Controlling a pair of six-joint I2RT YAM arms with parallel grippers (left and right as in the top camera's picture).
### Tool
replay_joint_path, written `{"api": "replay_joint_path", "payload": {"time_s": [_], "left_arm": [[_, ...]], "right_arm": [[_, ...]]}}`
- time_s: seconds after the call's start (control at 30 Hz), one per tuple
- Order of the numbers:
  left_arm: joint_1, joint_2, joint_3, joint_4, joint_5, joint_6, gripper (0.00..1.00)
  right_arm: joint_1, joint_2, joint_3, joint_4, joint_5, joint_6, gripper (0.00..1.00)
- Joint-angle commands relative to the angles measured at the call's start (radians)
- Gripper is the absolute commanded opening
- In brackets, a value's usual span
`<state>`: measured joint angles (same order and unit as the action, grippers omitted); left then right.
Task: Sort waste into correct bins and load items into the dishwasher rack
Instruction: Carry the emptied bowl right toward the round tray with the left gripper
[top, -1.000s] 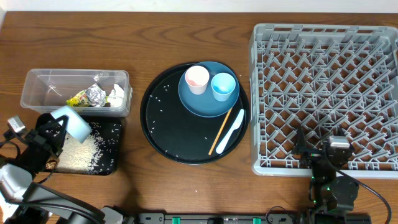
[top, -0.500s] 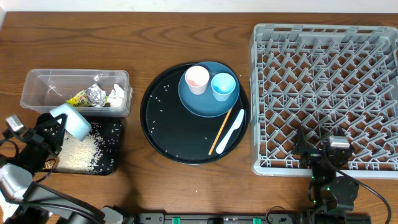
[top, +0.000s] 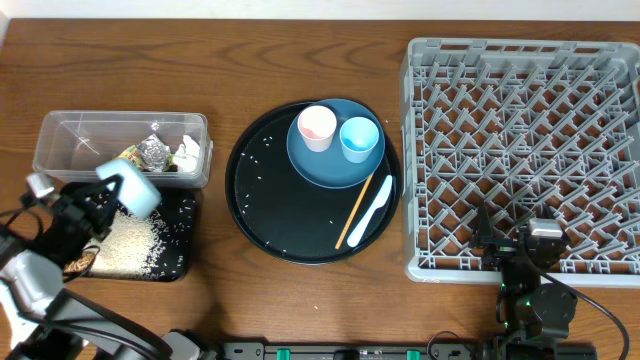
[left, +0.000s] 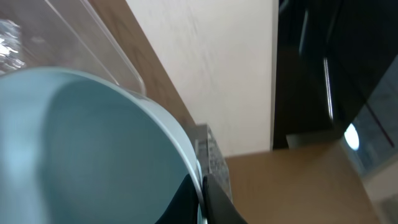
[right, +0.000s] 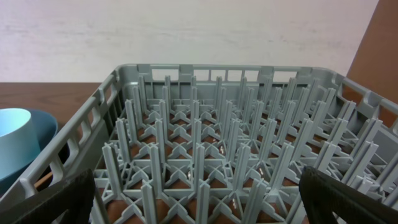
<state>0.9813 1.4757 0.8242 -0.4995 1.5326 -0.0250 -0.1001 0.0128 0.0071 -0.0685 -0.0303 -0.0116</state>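
My left gripper (top: 108, 198) is shut on the rim of the light blue bowl (top: 132, 187), which it holds tilted above the shallow black tray bin (top: 182, 258) where loose rice (top: 128, 244) lies piled. In the left wrist view the bowl (left: 81, 149) fills the left side, its rim pinched between both fingers (left: 214, 196). The clear tub (top: 62, 140) holds the foil ball (top: 153, 151), yellow-green wrapper (top: 125, 157) and white paper (top: 187, 152). My right gripper (top: 515, 250) stands open at the front edge of the grey dishwasher rack (top: 520, 150), with only the rack's pegs (right: 205, 137) between its fingers.
A round black tray (top: 270, 225) in the middle carries the dark blue plate (top: 325, 168) with the pink cup (top: 317, 127) and light blue cup (top: 360, 138), plus the chopstick (top: 355, 210), white knife (top: 372, 212) and scattered rice grains.
The left gripper has carried the bowl to the right and a little toward the clear tub, still over the black tray bin. The right arm has not moved.
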Motion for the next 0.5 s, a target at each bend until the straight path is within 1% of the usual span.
{"api": "replay_joint_path", "payload": {"time_s": [0.0,0.13,0.3,0.4,0.47], "left_arm": [[-0.08,-0.059,0.03,0.006,-0.043,-0.039,0.06],[-0.206,-0.154,0.047,0.017,-0.167,-0.077,0.06],[-0.412,-0.296,0.049,0.018,-0.414,-0.112,0.06],[-0.567,-0.356,0.049,-0.013,-0.608,-0.113,0.06],[-0.69,-0.375,0.048,-0.043,-0.782,-0.12,0.06]], "right_arm": [[0.008,-0.002,-0.002,-0.003,-0.003,-0.008,0.99],[0.008,-0.002,-0.002,-0.003,-0.003,-0.009,0.99],[0.008,-0.002,-0.002,-0.003,-0.003,-0.008,0.99],[0.008,-0.002,-0.002,-0.003,-0.003,-0.008,0.99],[0.008,-0.002,-0.002,-0.003,-0.003,-0.008,0.99]]}}
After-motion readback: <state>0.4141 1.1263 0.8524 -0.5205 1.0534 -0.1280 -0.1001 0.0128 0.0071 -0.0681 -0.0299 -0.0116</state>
